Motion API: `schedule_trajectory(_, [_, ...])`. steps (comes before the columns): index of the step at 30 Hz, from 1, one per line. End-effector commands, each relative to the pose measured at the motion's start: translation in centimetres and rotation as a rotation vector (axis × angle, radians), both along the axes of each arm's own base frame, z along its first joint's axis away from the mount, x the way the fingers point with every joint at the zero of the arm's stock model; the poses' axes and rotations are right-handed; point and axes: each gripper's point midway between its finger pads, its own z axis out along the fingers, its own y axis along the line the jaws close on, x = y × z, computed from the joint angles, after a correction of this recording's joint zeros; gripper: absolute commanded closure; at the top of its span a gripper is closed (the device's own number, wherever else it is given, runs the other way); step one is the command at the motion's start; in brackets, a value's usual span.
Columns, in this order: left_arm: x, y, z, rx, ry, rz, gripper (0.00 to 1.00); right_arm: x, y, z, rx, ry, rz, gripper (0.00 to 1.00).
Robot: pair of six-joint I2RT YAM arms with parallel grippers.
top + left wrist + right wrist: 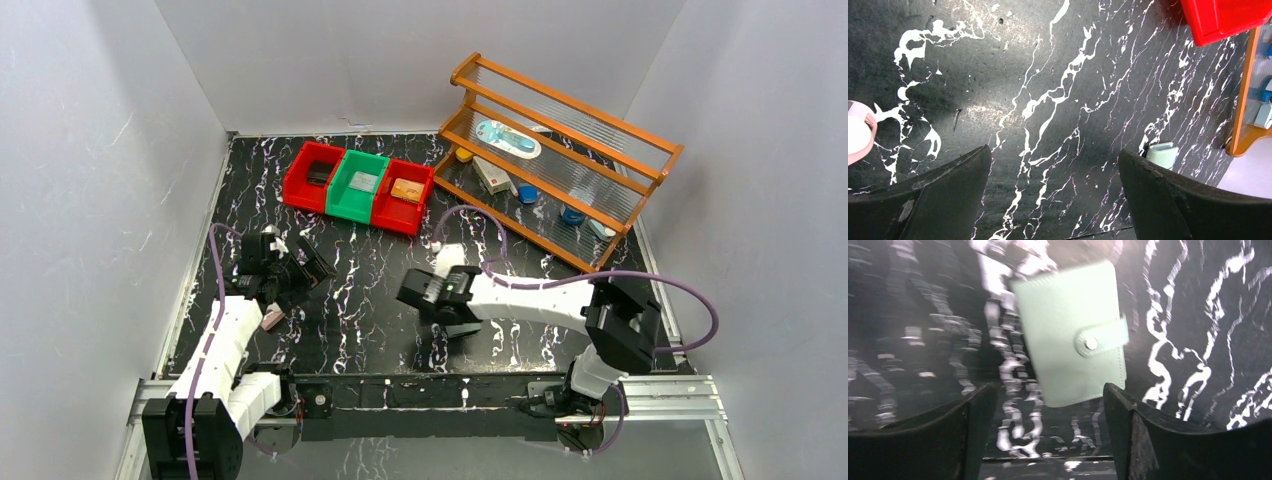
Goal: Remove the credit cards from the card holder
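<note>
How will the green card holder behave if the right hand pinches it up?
The card holder is snapped shut, so it will probably stay closed rather than flop open. It looks thin and soft-covered: likely light, a little bendy. The glossy table may let it slide if nudged.
</note>
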Motion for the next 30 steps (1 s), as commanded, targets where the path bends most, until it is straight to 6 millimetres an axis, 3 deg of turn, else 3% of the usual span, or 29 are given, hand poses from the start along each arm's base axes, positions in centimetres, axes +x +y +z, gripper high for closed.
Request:
schedule_trajectory(1, [0.3, -0.6, 2.1, -0.027, -0.051, -0.044, 0.02, 3.2, 1.3, 6.7, -0.048, -0.202, 0.010, 0.09])
schedule_trajectory(5, [0.2, -1.0, 2.3, -0.043, -0.056, -0.067, 0.02, 5.6, 0.5, 8.1, -0.012, -0.233, -0.003, 0.05])
schedule_trajectory(8, [0.2, -1.4, 2.4, -0.057, -0.068, -0.088, 0.02, 7.0, 0.5, 6.8, 0.126, -0.140, 0.006, 0.07])
schedule_trajectory(11, [0.1, -2.1, 2.5, -0.094, -0.070, -0.120, 0.02, 6.6, 1.8, 5.2, 0.281, -0.043, 0.060, 0.12])
schedule_trajectory(15, [-0.3, -3.2, 2.9, -0.140, -0.077, -0.184, 0.02, 5.1, 3.1, 2.9, 0.371, 0.044, 0.091, 0.17])
schedule_trajectory(19, [-0.5, -4.4, 3.5, -0.200, -0.101, -0.254, 0.02, 3.3, 2.9, -0.5, 0.352, 0.168, 0.051, 0.29])
schedule_trajectory(21, [-0.5, -4.9, 3.8, -0.226, -0.104, -0.282, 0.02, 2.2, 3.8, -1.3, 0.395, 0.221, 0.054, 0.33])
schedule_trajectory(30, [-0.4, -5.5, 6.0, -0.215, -0.167, -0.347, 0.04, -1.4, 11.4, 1.1, 0.605, 0.230, 0.234, 0.36])
